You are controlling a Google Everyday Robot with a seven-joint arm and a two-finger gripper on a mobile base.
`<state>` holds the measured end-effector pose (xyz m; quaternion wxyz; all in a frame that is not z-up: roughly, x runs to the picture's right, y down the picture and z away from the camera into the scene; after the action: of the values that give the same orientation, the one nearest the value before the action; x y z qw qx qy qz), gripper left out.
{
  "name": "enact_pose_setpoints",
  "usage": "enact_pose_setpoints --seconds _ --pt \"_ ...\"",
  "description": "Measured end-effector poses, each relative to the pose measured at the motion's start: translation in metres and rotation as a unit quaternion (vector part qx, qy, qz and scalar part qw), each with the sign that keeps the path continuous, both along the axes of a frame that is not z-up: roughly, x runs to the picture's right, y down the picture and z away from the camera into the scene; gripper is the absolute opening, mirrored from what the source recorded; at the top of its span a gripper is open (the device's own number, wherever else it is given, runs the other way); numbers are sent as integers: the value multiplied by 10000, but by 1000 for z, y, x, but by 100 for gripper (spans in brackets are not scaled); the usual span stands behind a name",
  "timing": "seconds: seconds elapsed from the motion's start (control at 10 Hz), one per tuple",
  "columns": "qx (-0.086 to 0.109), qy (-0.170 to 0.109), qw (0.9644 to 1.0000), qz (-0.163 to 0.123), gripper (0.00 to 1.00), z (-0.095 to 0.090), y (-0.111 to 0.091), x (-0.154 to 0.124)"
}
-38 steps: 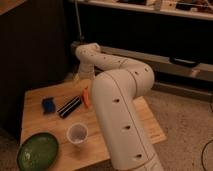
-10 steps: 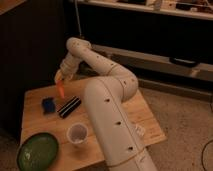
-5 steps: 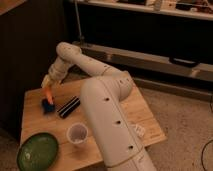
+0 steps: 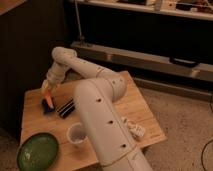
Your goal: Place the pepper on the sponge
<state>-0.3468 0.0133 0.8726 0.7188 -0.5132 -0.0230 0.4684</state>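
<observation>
The orange-red pepper [image 4: 47, 95] hangs from my gripper [image 4: 47, 91] at the left of the wooden table [image 4: 135, 107]. Its lower tip reaches down to the dark-blue sponge [image 4: 49, 106], which lies directly beneath it and is partly covered by it. The gripper is shut on the pepper's upper end. My white arm [image 4: 90, 75] stretches from the lower middle up and over to the left.
A black bar with white stripes [image 4: 66, 107] lies just right of the sponge. A white cup [image 4: 77, 133] stands near the front, a green bowl [image 4: 37, 152] at the front left corner. A small white bottle lies at the right.
The gripper has carried the pepper leftward from above the table to over the sponge. The pepper now hangs touching or nearly touching the sponge.
</observation>
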Motion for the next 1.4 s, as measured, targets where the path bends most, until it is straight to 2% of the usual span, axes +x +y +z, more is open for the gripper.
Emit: enact_pose_setpoints --seconds 0.6,0.8,1.4 --pt "-147 77 9993 -328 11 16 32 -10" --pt "-145 114 9989 -441 17 17 35 -11" --pt "-181 176 9979 -594 77 27 46 -19"
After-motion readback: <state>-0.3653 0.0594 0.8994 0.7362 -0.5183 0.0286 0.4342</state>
